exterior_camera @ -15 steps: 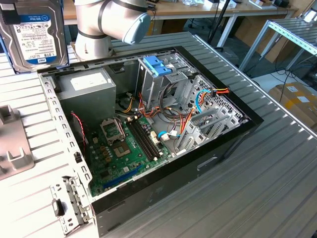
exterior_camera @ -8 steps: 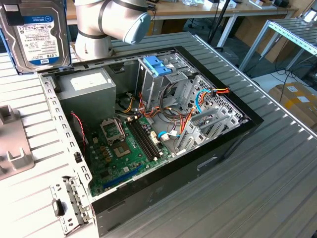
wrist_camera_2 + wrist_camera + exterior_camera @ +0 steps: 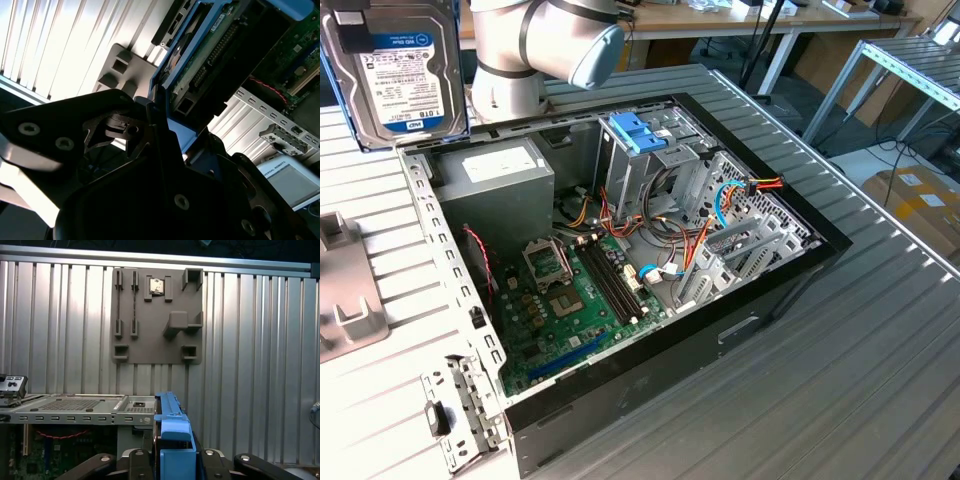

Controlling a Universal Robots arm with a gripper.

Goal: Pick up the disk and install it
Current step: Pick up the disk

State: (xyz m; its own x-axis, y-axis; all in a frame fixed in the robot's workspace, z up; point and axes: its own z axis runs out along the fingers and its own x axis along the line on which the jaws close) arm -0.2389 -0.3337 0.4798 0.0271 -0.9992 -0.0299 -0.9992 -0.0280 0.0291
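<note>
The flat rectangular dark metal disk wears a white-and-blue label and bright blue plastic side rails. Inside the black computer case: a green circuit board, a grey metal power supply box, light-blue plastic cage handles. The ribbed metal table is silver-grey.

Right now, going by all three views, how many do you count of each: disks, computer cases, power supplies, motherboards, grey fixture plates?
disk, held in the end effector: 1
open computer case: 1
power supply: 1
motherboard: 1
grey fixture plate: 1
Total: 5
</note>
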